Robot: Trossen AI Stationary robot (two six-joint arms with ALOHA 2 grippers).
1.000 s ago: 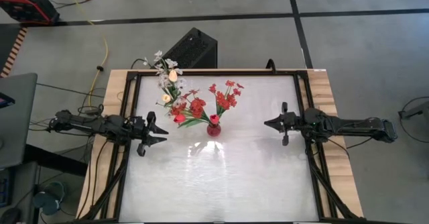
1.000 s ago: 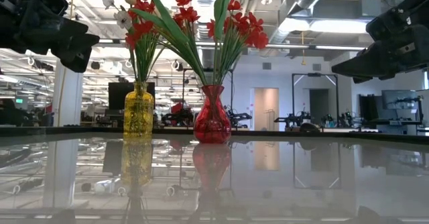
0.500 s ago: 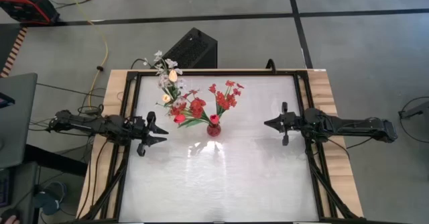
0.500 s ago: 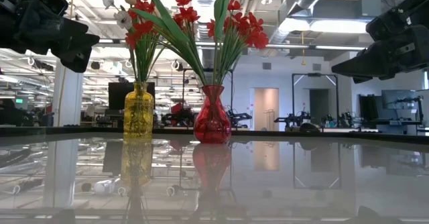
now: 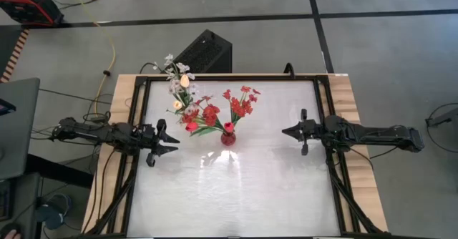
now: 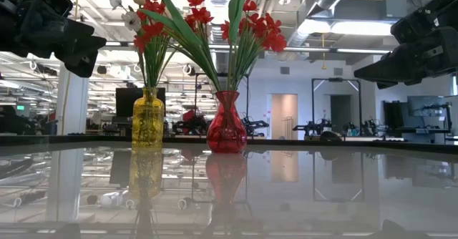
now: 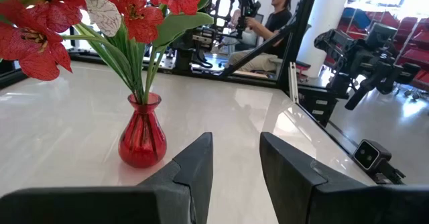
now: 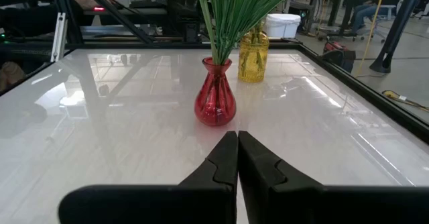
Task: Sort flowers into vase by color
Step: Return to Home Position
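Note:
A red vase (image 5: 227, 137) stands on the white table and holds red flowers (image 5: 242, 101) on green stems. In the low view it is the red vase (image 6: 226, 123), with a yellow vase (image 6: 147, 119) to its left and farther back. White and peach flowers (image 5: 177, 81) rise over the yellow vase toward the far edge. My left gripper (image 5: 172, 143) hovers open at the table's left side, its own view showing the gap between its fingers (image 7: 236, 158). My right gripper (image 5: 285, 132) hovers shut at the right side, pointing at the red vase (image 8: 214, 103).
A black frame rail (image 5: 136, 139) runs around the table top. A black box (image 5: 204, 51) sits on the floor beyond the far edge. Bare table surface (image 5: 236, 196) lies between the vases and the near edge. A person (image 7: 268, 29) sits in the room beyond.

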